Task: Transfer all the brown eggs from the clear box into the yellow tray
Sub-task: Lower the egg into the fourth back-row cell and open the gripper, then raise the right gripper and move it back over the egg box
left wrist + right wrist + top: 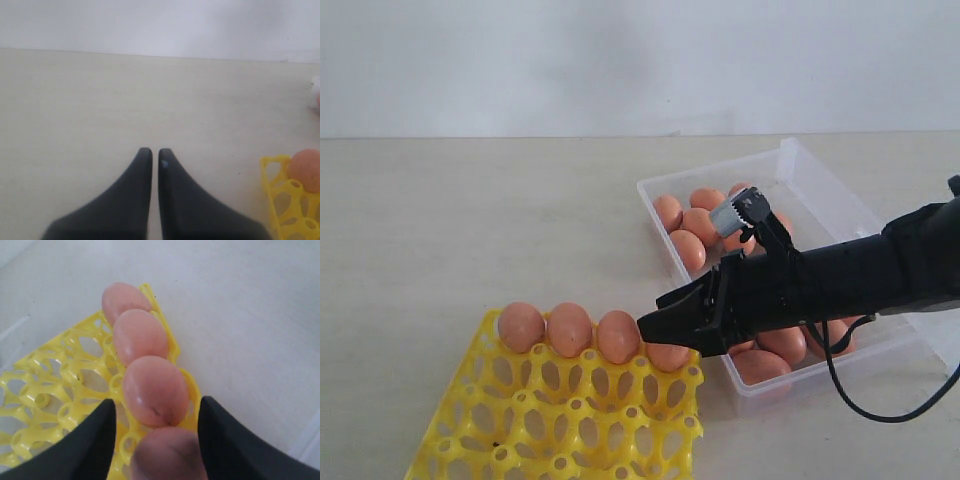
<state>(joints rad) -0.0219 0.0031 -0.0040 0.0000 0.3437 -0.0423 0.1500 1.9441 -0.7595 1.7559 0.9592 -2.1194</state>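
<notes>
The right claw (157, 401) is spread a little wider than the brown egg (167, 457) that sits between its 2 fingers. A strip of yellow shows between the egg and 1 finger (102, 440). The other finger lies right at the egg's edge, and I cannot tell whether it touches. The egg rests in a cell of the far row of the yellow tray (470, 400). In the exterior view, 3 more brown eggs (569, 328) stand in that same row, in a line toward 9 o'clock from it, each in its own cell. The rest of the tray's cells that show are open. The tray lies at 7 o'clock in the exterior view, and the clear box (650, 205) sits near it, at 2 o'clock from the tray. The right arm (860, 270) crosses low over the box and hides some of the eggs in it, so only part of the batch can be seen at either end. The left claw (151, 152) is pressed nearly together, with only a thin slit between its fingers. It pinches nothing and hangs over the pale table (470, 220), with a corner of the tray near it.
</notes>
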